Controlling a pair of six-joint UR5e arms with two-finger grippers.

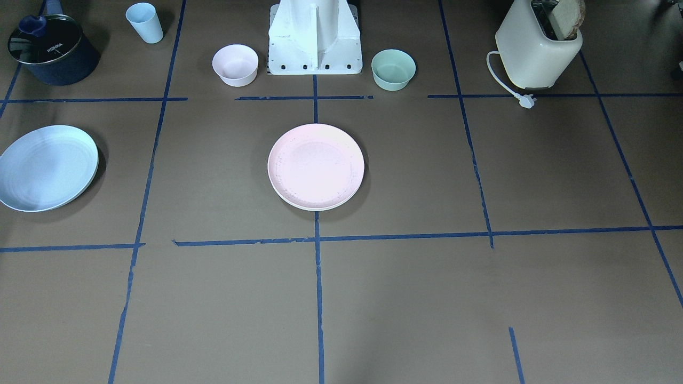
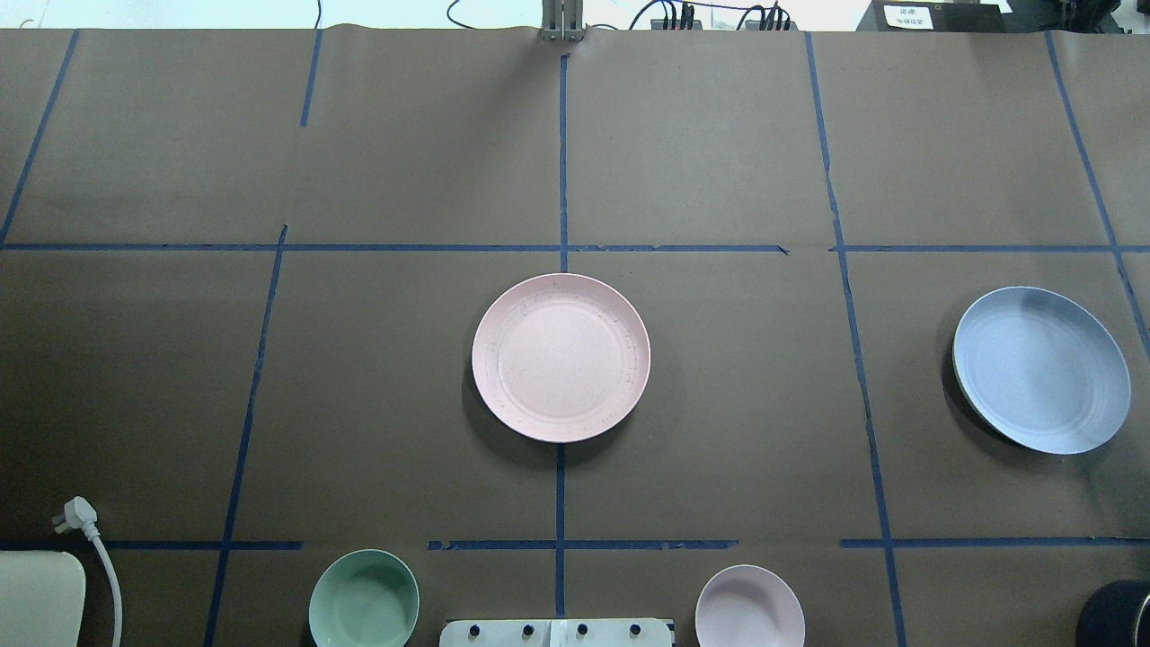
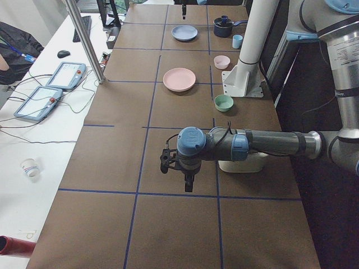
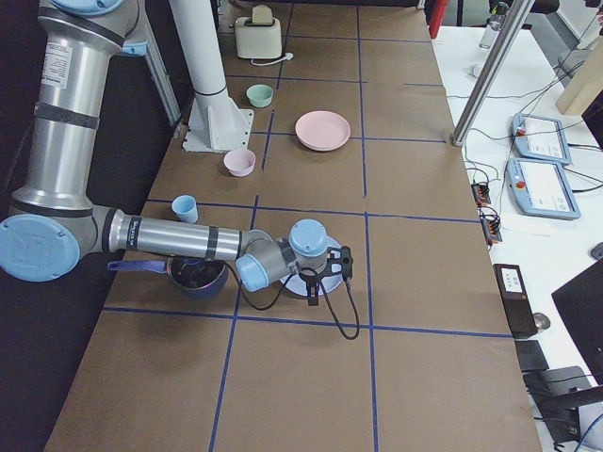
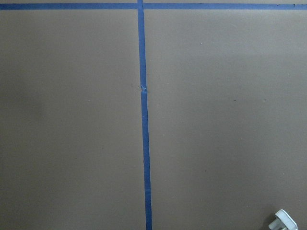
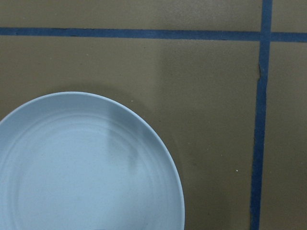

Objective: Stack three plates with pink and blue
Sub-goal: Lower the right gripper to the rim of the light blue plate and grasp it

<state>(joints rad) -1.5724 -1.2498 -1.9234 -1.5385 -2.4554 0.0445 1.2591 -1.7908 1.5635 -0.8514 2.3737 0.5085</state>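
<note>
The pink plate [image 2: 561,357] is round, shallow and matte, with faint concentric rings and fine dark specks; it lies at the middle of the bench [image 2: 719,404], over a line of blue tape [image 2: 561,162]. It rests on the cream-white plate [image 1: 319,208]; only a thin pale crescent of that plate's rim shows under its edge in the front-facing view. The blue plate [image 2: 1040,368] has the same shallow round form and ringed matte face; it lies flat and alone toward the robot's right end, well apart from the stacked pair.

The bench is covered in dull brown paper, crossed by the tape in a grid.

The right arm's fingers [image 4: 313,294] point down over the blue plate's place; the right wrist view looks straight down on that plate's curved rim and rings; whether these fingers are apart or together cannot be told. The left arm's fingers [image 3: 189,184] point down above bare paper toward the robot's left end, well apart from every plate; their spacing cannot be told either.

On the robot's side, a deep pink bowl [image 1: 235,64] and a deep green bowl [image 1: 393,69] flank the white base [image 1: 315,37]; a pale blue cup [image 1: 144,22] stands near a dark glossy pot [image 1: 53,58]; a smooth cream toaster [image 1: 536,50] trails a white plug [image 1: 526,100].
</note>
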